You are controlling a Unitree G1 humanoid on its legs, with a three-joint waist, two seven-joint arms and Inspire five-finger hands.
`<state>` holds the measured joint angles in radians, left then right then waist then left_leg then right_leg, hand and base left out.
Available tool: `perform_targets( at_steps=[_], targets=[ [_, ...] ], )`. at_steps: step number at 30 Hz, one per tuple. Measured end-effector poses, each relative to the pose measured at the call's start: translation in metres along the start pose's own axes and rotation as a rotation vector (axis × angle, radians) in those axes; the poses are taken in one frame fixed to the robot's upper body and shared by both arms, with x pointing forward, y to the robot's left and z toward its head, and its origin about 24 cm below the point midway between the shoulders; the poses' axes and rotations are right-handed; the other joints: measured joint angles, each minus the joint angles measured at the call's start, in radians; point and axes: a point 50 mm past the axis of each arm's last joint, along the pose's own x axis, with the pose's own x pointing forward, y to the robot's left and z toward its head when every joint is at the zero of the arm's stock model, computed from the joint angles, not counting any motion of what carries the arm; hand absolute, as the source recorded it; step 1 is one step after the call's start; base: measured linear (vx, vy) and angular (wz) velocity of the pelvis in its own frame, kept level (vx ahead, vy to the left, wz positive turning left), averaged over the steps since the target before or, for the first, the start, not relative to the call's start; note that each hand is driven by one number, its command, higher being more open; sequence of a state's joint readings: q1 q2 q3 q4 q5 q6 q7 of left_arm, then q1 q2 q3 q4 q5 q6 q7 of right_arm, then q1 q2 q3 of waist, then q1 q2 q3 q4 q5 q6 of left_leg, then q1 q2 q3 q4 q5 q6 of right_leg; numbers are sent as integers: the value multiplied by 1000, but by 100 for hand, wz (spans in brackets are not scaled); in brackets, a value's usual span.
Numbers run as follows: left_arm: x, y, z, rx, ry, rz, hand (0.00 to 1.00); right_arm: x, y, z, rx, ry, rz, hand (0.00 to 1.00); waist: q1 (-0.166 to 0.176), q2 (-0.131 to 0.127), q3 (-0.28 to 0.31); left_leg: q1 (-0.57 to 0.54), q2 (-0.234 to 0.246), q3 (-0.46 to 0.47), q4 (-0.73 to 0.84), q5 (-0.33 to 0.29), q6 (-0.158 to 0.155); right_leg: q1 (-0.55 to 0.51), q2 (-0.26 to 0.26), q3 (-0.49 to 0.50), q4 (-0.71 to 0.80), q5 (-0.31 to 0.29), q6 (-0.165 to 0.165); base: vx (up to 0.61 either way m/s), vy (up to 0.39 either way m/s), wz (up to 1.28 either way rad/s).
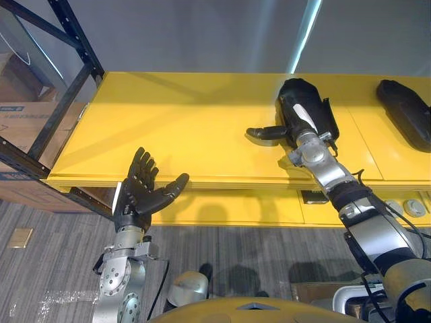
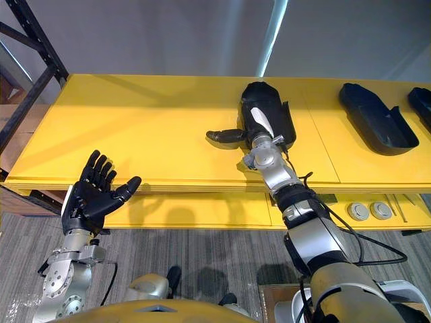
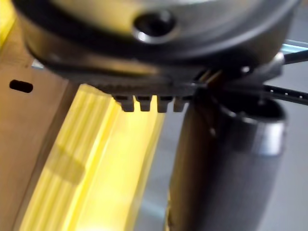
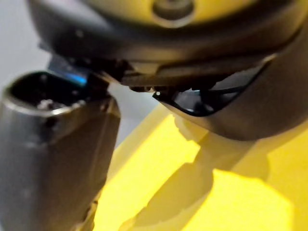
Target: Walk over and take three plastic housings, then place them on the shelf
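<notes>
Three black plastic housings lay on the yellow shelf (image 2: 155, 128), none of them touching. The first housing (image 2: 268, 101), at the centre of the frame, had its long axis running up and down the picture, with its rounded end toward the top. The right hand (image 2: 264, 129) lay on the lower end of it. The thumb (image 2: 225, 136) stuck straight out toward frame left over the bare shelf, clear of the housing. The rest of the hand was dark against the dark plastic, but it was not gripping the housing, merely resting on it. The second housing (image 2: 374, 118), well apart at the right of the frame, lay hollow side up, its long axis slanting from upper left to lower right. The third housing (image 2: 423, 102) showed as a dark end cut off by the right edge, so its direction could not be read. The left hand (image 1: 138, 196) hung at the lower left of the frame, in front of the shelf's front edge. Its palm faced inward, its fingers (image 1: 143, 167) were straight and spread, and it held nothing. A black rack upright (image 1: 75, 42) crossed the upper left corner, beside a cardboard box (image 1: 23, 124) whose print was too faint to read. Two round grey discs (image 2: 369, 211) sat on the yellow ledge below the shelf at the lower right.
</notes>
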<state>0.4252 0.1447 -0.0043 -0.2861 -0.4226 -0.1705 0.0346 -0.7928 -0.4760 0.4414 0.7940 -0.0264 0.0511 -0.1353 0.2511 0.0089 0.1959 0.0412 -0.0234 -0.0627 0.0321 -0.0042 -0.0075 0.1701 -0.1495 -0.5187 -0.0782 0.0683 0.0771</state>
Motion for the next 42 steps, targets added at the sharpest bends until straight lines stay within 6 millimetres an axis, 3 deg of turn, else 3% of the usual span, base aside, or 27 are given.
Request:
perform_targets(
  at_steps=[13, 19, 22, 25, 31, 36, 40, 42],
  targets=[
    [1, -3, 0, 12, 2, -30, 100, 1, -7, -6, -6, 37, -83, 100, 17, 0, 2, -6, 1, 2, 4, 0, 0, -4, 0, 1, 0, 0, 0, 4, 8, 0],
    [0, -2, 2, 11, -16, -26, 100, 0, -20, -8, 44, 57, -193, 100, 16, -3, 17, -3, -1, 9, 3, 0, 0, -5, -3, 6, 0, 2, 3, 9, 19, -3],
    [0, -2, 2, 11, -22, -26, 100, 0, -27, 1, 71, 13, -258, 100, 12, -5, 21, 0, -1, 16, 0, -2, -1, -7, -4, 13, 0, 2, 3, 0, 0, -6],
    [-2, -1, 3, 10, -29, -20, 100, -2, -32, 24, 96, -113, -308, 100, 0, -4, 22, 0, -1, 24, 0, -4, -3, -10, -4, 18, 0, 2, 3, 19, 21, -5],
    [-2, 0, 3, 11, -30, -18, 100, -15, -39, 62, 132, -346, -374, 100, -11, -6, 23, 4, 0, 32, -1, -9, -6, -11, -6, 29, 1, 2, 3, 20, 31, -5],
    [-2, 0, 3, 12, -30, -20, 100, -26, -40, 76, 171, -432, -381, 100, -13, -6, 24, 5, 0, 40, -2, -10, -6, -13, -6, 33, 1, 2, 3, 3, 7, -1],
    [-3, 2, 3, 15, -29, -12, 100, -47, -33, 71, 319, -458, -353, 100, -14, -6, 24, 13, 1, 58, -2, -16, -5, -16, -6, 52, 4, 2, 3, 14, 35, -13],
    [-5, 5, 3, 17, -27, 10, 100, -63, -20, 54, 431, -416, -328, 100, -28, -8, 23, 20, 2, 71, -2, -21, -3, -16, -7, 65, 6, 2, 3, 16, 41, -19]
  ],
)
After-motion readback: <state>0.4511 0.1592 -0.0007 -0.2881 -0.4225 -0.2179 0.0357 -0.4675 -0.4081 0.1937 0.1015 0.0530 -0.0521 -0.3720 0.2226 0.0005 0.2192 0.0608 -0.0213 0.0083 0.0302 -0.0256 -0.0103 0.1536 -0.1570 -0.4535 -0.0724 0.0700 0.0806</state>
